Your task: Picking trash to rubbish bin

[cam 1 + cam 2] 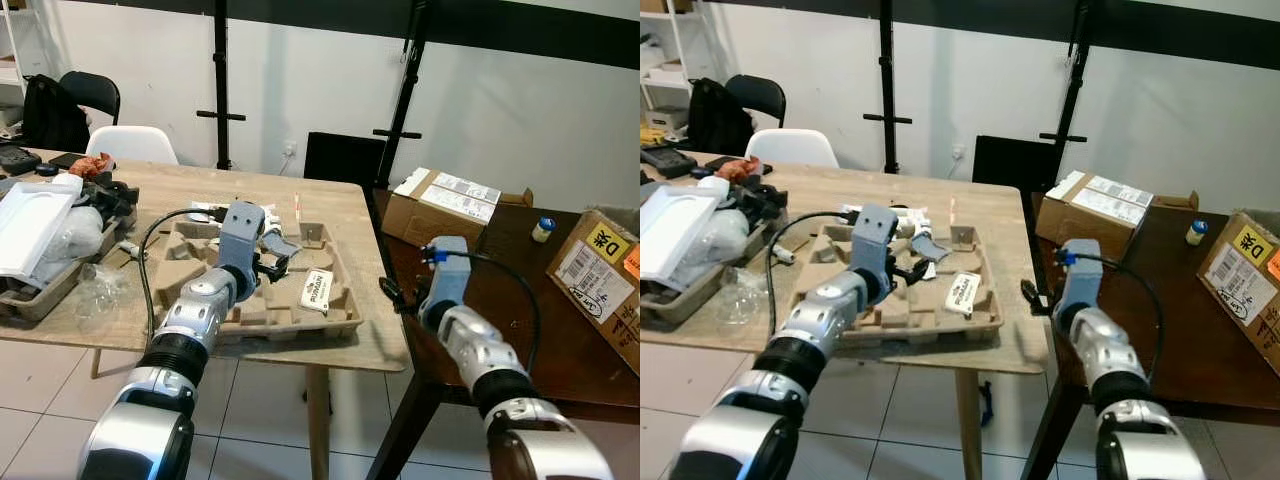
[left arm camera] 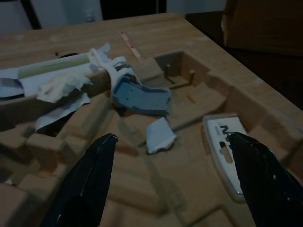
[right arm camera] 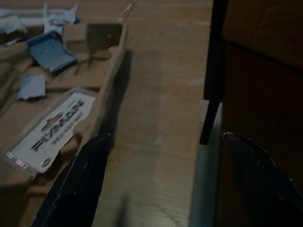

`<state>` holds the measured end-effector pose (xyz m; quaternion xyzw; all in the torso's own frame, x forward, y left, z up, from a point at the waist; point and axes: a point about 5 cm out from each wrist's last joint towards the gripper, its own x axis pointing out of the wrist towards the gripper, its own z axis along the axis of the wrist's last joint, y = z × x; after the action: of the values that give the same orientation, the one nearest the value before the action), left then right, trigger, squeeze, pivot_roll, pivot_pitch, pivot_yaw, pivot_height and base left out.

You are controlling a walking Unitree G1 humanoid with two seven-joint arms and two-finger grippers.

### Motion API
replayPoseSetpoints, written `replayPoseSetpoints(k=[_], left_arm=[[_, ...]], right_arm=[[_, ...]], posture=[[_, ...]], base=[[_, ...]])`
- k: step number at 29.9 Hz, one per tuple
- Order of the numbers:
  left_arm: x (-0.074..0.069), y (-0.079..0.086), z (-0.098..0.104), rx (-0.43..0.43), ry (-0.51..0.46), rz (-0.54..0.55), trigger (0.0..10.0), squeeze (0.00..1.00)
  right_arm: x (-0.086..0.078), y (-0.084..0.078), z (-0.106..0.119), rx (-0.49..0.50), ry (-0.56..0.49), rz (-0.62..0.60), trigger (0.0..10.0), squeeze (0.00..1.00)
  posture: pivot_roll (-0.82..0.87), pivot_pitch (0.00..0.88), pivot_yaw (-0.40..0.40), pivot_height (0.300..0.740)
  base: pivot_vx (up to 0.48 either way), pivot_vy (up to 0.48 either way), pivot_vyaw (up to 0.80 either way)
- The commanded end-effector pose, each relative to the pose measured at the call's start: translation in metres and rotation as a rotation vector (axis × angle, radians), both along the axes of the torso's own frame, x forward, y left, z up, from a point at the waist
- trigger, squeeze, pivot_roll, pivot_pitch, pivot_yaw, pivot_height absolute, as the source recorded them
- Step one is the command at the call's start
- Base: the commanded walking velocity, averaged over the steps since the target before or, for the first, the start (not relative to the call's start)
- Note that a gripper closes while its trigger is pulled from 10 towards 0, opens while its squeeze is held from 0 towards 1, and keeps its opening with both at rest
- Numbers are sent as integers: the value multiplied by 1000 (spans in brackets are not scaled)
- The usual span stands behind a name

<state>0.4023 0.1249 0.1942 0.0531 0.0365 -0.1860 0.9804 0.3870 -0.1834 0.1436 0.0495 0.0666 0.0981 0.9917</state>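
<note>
Your left gripper (image 2: 173,177) hanging fingers apart over the cardboard tray (image 1: 340,320), paper scrap (image 2: 160,135) just ahead, right gripper (image 3: 161,182) hovering spread wide at the table (image 1: 385,345) edge.

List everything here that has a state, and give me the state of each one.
Left gripper: open, over the tray.
Right gripper: open, over the table edge.
Tray: holding scraps.
Blue piece: lying in the tray.
White packet: lying flat in the tray.
Box: closed.
Bottle: upright, capped.
</note>
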Motion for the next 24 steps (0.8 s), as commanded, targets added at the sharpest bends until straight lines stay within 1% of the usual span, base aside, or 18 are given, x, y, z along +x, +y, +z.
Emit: replayPoseSetpoints(k=[1,2,4,10,12,13,16,19,22,24], left_arm=[[2,4,3,21,-16,17,10000,0],[2,4,3,21,-16,17,10000,0],[2,6,-3,14,-7,38,10000,0],[2,8,-12,-7,20,54,10000,0],[1,5,-14,-5,28,11,10000,0],[1,5,-14,-5,28,11,10000,0],[0,2,-16,4,50,-38,10000,0],[0,1,-17,2,66,-47,10000,0],[-1,1,-20,51,71,-64,10000,0],[-1,0,-21,47,70,-70,10000,0]], right_arm=[[-3,1,-10,-44,27,-5,10000,0],[-3,1,-10,-44,27,-5,10000,0],[-5,8,-16,-79,38,9,10000,0],[-7,17,-21,-92,49,12,10000,0],[-6,18,-20,-92,46,14,10000,0],[-6,18,-20,-92,46,14,10000,0],[-5,18,-18,-95,42,14,10000,0],[-4,17,-16,-93,39,8,10000,0],[-4,17,-16,-91,39,3,10000,0],[-4,17,-16,-90,39,2,10000,0]], posture=[[55,16,-62,740],[55,16,-62,740],[55,19,-69,740],[57,21,-76,740],[57,23,-81,740],[57,23,-81,740],[55,23,-82,740],[55,25,-81,740],[56,25,-82,740],[56,25,-82,740]], base=[[0,0,0],[0,0,0],[0,0,0],[0,0,0],[0,0,0],[0,0,0],[0,0,0],[0,0,0],[0,0,0],[0,0,0]])
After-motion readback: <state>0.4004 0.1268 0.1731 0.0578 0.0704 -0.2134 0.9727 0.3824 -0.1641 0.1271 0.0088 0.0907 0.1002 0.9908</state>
